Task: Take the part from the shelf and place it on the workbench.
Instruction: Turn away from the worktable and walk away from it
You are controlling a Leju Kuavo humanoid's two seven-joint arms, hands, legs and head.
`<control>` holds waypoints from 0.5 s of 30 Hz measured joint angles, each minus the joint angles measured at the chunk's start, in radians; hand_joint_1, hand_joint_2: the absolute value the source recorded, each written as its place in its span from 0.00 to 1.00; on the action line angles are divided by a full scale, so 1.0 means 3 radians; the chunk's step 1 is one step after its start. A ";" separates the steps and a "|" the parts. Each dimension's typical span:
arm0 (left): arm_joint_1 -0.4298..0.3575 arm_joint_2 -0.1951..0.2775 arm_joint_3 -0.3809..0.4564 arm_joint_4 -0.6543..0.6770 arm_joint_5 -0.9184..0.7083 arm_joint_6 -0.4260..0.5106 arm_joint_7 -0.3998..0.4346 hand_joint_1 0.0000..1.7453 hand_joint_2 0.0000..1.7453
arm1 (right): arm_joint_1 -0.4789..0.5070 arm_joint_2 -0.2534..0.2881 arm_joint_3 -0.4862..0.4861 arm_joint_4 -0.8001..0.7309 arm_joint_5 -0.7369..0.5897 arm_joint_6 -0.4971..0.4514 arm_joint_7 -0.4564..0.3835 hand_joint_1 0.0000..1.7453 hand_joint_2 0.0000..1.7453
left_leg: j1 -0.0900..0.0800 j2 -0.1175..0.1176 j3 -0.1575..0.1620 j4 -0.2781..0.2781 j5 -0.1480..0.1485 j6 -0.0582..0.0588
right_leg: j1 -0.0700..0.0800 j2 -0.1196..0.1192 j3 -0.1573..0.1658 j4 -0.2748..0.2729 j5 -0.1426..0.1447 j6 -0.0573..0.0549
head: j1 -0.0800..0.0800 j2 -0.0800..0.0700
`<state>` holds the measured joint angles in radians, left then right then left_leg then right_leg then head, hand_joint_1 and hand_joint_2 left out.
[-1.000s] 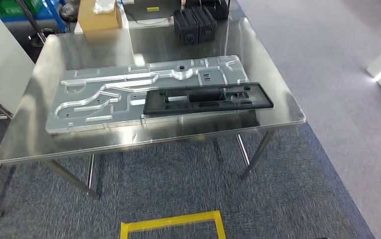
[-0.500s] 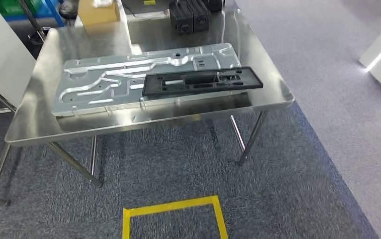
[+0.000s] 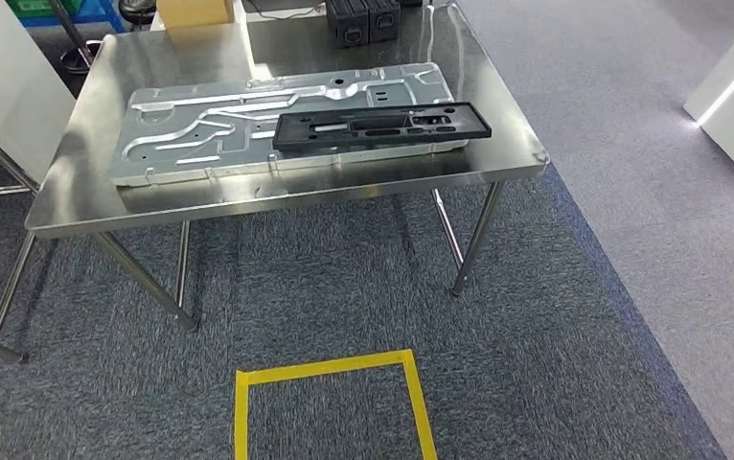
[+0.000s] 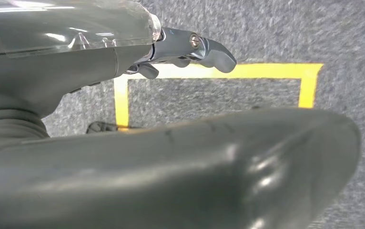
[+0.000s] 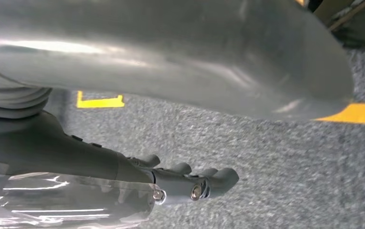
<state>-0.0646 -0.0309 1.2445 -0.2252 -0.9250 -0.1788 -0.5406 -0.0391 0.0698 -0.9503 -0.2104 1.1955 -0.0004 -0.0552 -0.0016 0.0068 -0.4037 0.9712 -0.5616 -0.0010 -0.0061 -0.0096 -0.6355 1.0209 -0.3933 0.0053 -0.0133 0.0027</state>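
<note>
Grey carpet [image 3: 344, 316] surrounds a steel workbench [image 3: 85, 182] that carries a large silver machined plate [image 3: 200, 134]. Lying flat across that plate, the black part [image 3: 382, 126] appears already delivered, with a yellow taped square [image 3: 330, 402] marking the floor nearby. Both arms hang, so the left hand [image 4: 185, 50] and right hand [image 5: 185, 181] hold nothing, fingers loosely apart.

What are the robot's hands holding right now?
Left hand: holding nothing, fingers look loose; open.
Right hand: holding nothing, fingers look loose; open.
</note>
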 joint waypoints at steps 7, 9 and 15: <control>0.0010 -0.0009 -0.0001 0.0000 -0.0016 0.0001 -0.0001 0.00 0.00 | -0.0005 -0.0001 0.0002 0.0010 0.0062 0.0069 -0.0008 0.00 0.00 | 0.0015 -0.0003 -0.0282 -0.0038 0.0279 0.0120 | -0.0030 0.0023 -0.0183 0.0716 -0.0667 0.0103 | 0.0016 -0.0001; 0.0010 -0.0009 -0.0001 0.0000 -0.0030 0.0000 -0.0001 0.00 0.00 | -0.0009 -0.0003 0.0006 0.0011 0.0105 0.0103 -0.0005 0.00 0.00 | 0.0014 -0.0032 -0.0407 -0.0014 0.0362 0.0109 | -0.0031 0.0025 -0.0139 0.0921 -0.0620 0.0115 | 0.0016 -0.0001; 0.0008 -0.0008 -0.0005 0.0000 -0.0054 0.0000 -0.0006 0.00 0.00 | -0.0042 -0.0007 0.0061 0.0011 0.0217 0.0105 0.0013 0.00 0.00 | 0.0000 -0.0100 -0.0687 0.0120 0.0537 0.0026 | -0.0013 0.0074 0.0684 -0.0130 -0.0524 0.0054 | 0.0014 0.0000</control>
<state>-0.0623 -0.0334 1.2428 -0.2251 -0.9411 -0.1788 -0.5425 -0.0518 0.0676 -0.9319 -0.2071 1.2606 0.0310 -0.0512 -0.0017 -0.0231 -0.6099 1.0072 -0.4007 0.0068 -0.0101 0.0124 -0.4303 0.9819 -0.5504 0.0216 -0.0091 0.0026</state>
